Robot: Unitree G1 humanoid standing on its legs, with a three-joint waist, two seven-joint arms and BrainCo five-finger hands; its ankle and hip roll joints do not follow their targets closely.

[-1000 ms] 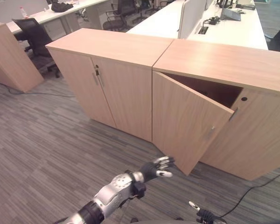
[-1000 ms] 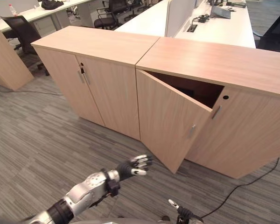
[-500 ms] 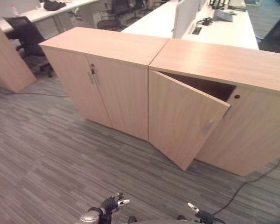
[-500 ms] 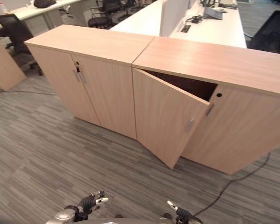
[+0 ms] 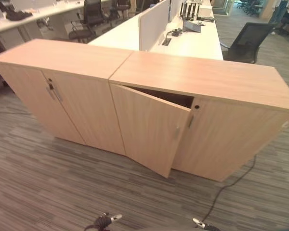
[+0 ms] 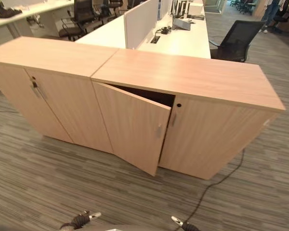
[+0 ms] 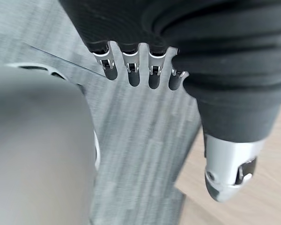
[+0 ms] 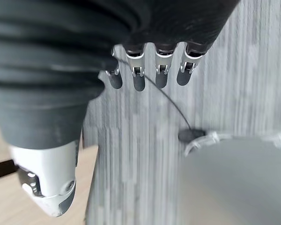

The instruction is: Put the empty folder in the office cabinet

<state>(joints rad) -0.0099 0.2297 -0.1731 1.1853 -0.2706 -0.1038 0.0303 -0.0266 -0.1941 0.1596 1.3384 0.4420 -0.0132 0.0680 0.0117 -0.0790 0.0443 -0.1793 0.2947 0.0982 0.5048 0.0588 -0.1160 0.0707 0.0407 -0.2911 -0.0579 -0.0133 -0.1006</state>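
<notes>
The office cabinet (image 5: 202,79) is a light wood unit with two doors. Its left door (image 5: 144,130) stands ajar, swung out towards me, with a dark gap (image 5: 166,97) behind its top edge. The right door (image 5: 226,139) is closed. My left hand (image 5: 106,220) is low at the view's bottom edge, well short of the cabinet. Its fingers (image 7: 133,75) hang straight over the carpet and hold nothing. My right hand (image 5: 202,224) is also low, fingers (image 8: 138,77) straight and empty.
A second, matching cabinet (image 5: 58,57) with both doors closed adjoins on the left. Behind them are white desks (image 5: 183,41) with a divider panel (image 5: 151,21) and black office chairs (image 5: 248,41). Grey striped carpet (image 5: 48,183) lies between me and the cabinets.
My left arm, raised towards the ajar door a second ago, has dropped to the bottom edge. The camera has swung right and back, so the cabinets sit further left.
</notes>
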